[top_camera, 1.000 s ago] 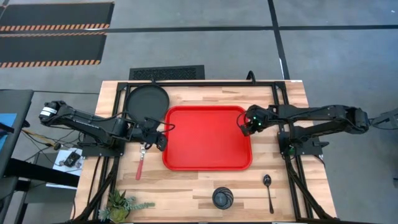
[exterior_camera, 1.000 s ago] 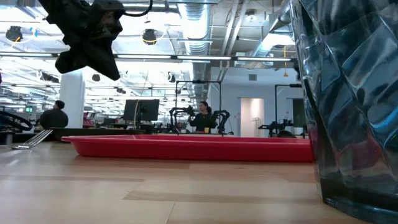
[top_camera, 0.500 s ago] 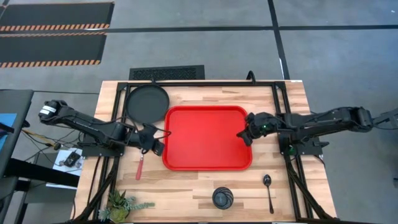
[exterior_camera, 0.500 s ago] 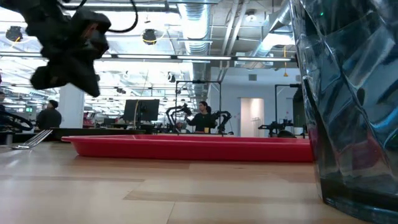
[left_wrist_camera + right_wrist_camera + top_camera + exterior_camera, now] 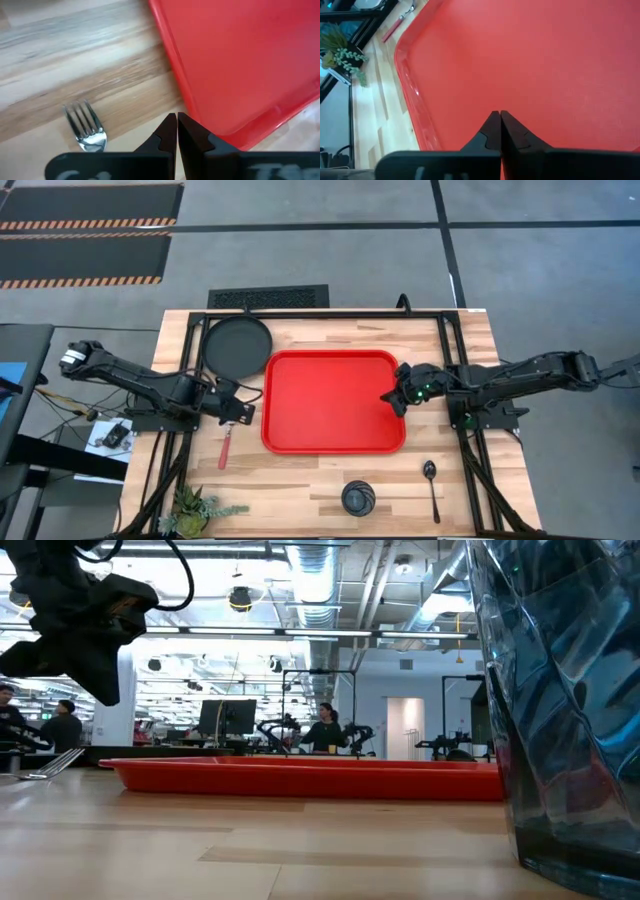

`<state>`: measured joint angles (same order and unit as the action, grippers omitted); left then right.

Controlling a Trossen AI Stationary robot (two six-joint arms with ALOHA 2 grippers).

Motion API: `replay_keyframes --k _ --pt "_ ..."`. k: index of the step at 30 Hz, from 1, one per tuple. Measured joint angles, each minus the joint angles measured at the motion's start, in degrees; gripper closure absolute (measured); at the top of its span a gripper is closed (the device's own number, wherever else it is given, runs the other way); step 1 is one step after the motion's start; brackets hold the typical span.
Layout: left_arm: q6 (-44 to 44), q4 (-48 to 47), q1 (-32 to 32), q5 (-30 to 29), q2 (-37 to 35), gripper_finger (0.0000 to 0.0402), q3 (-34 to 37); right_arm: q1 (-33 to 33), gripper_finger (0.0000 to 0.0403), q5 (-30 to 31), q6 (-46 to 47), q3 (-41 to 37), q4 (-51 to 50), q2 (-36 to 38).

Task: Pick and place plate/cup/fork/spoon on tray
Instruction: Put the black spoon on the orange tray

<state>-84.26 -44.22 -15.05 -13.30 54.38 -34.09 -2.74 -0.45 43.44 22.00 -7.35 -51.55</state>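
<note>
The red tray (image 5: 335, 402) lies mid-table. My left gripper (image 5: 250, 408) hangs shut above the wood between the tray's left rim (image 5: 172, 75) and the fork (image 5: 226, 442). The fork lies flat, its silver tines (image 5: 86, 127) pointing toward the far edge. My right gripper (image 5: 389, 398) is shut over the tray's right part (image 5: 530, 65). The black plate (image 5: 237, 345) lies at the far left. The dark cup (image 5: 358, 498) and the spoon (image 5: 431, 483) rest near the front edge. In the low view, the cup (image 5: 570, 710) fills the right side and the left gripper (image 5: 80, 625) hangs at the upper left.
A small potted plant (image 5: 195, 508) stands at the near left corner. Black frame rails (image 5: 330, 313) run along the table's far edge and both sides. Bare wood lies between the tray's near rim and the cup. People and desks show in the room beyond.
My left gripper has drawn back from the tray's left rim toward the table's left edge and has sunk a little, rolling as it went. My right gripper has shifted toward the near edge over the tray's right part, then kept still.
</note>
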Motion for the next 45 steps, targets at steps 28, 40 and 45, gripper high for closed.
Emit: replay_keyframes --k 28,40,45 --pt "-2.3 -2.3 -6.2 3.7 7.8 0.0362 -4.5 0.0 0.0392 -3.5 -4.1 0.0 0.1 0.0" --pt "7.7 7.9 -5.2 0.4 13.0 0.04 -6.8 15.7 0.0393 -7.3 12.2 2.8 -11.7 6.0" --pt "13.1 10.7 -2.4 0.9 12.9 0.0401 -6.8 31.6 0.0394 -1.9 31.5 6.4 -20.6 4.2"
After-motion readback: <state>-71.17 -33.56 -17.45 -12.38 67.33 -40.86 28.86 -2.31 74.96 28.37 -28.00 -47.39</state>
